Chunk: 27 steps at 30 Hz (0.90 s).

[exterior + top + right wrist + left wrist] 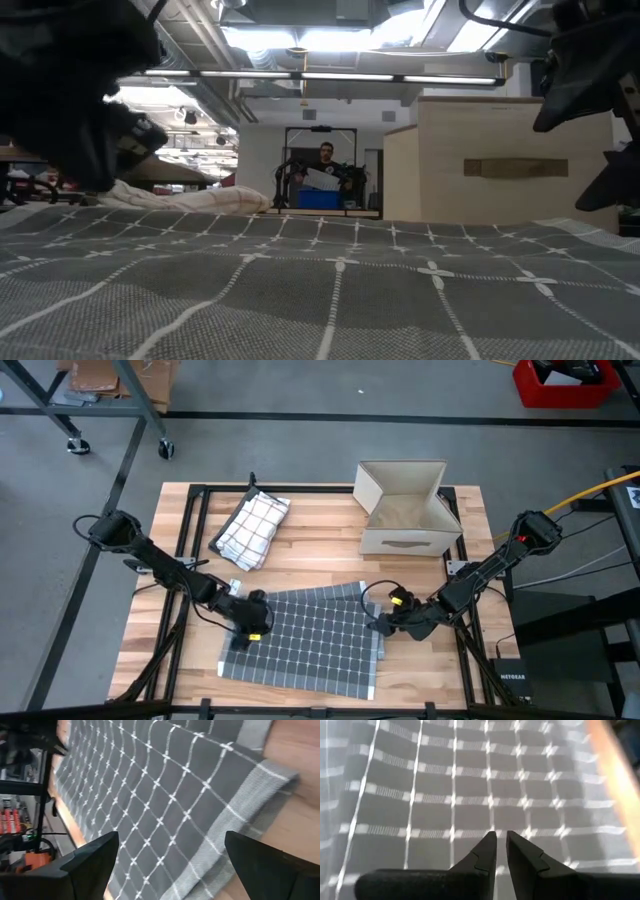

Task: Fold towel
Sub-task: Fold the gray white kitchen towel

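A grey towel (pixel 305 642) with a white grid lies spread flat on the near middle of the wooden table (pixel 320 555). My left gripper (pixel 501 840) hovers over the towel's left part (pixel 250 628), pointing slantwise down. Its fingers are shut, with only a thin slit between them and nothing in it. My right gripper (pixel 170 870) stands wide open over the towel's right edge (pixel 385 622). One towel corner (pixel 280 777) and bare wood show beyond its fingers. In the low view both grippers (pixel 70 90) (pixel 590 100) hang above the cloth.
A folded white checked towel (pixel 252 528) lies at the far left of the table. An open cardboard box (pixel 405 510) stands at the far right. A black frame (pixel 190 520) runs along the table's edges. A person (pixel 325 160) sits far off in the room.
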Each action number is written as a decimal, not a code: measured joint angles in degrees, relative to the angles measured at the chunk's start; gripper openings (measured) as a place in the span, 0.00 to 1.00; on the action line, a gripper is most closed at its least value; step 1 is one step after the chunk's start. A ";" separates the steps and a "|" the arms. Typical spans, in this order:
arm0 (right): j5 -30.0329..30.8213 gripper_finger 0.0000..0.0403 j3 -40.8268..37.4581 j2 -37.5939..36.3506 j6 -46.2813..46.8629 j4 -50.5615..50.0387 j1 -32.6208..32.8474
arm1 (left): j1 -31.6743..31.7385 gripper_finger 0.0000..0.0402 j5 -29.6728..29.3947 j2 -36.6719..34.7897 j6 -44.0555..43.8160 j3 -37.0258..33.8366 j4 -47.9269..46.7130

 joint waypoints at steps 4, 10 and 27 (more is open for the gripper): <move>-0.03 0.91 0.00 0.01 0.09 -2.02 0.00 | 0.00 0.09 0.02 0.00 -2.02 0.00 5.11; -0.11 0.91 0.00 0.00 4.01 -6.62 0.00 | 0.00 0.09 0.01 0.00 -6.58 0.00 7.74; -0.07 0.65 0.00 10.55 7.12 5.66 0.00 | 0.00 0.09 0.01 0.00 -6.75 0.00 7.74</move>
